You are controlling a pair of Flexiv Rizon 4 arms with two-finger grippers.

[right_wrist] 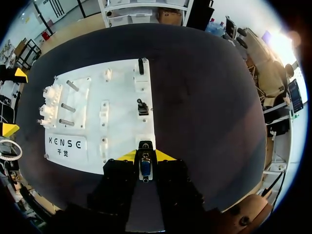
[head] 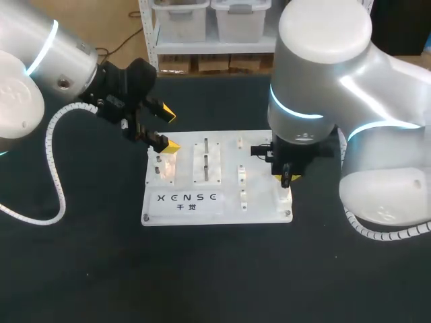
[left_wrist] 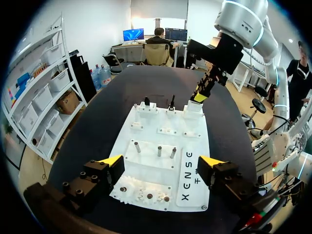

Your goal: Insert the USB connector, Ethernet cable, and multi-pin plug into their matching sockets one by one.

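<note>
The white socket board (head: 262, 208) lies mid-table. My right gripper (head: 286, 178) stands upright over the board's right end, shut on a dark multi-pin plug with a blue face (right_wrist: 145, 166). The plug's tip is right at a white socket block (right_wrist: 145, 145) on the board's edge; I cannot tell whether it touches. Ahead of it, two black connectors (right_wrist: 142, 106) (right_wrist: 141, 66) stand upright in the same row of sockets. My left gripper (head: 161, 131) hangs open above the board's left end, nothing between its yellow fingertips (left_wrist: 113, 161).
Three steel pegs (left_wrist: 159, 150) stand on a raised plate in the board's middle. Small white gear-like parts (left_wrist: 146, 195) sit at the board's end under my left gripper. Black tabletop (head: 101, 269) surrounds the board on all sides.
</note>
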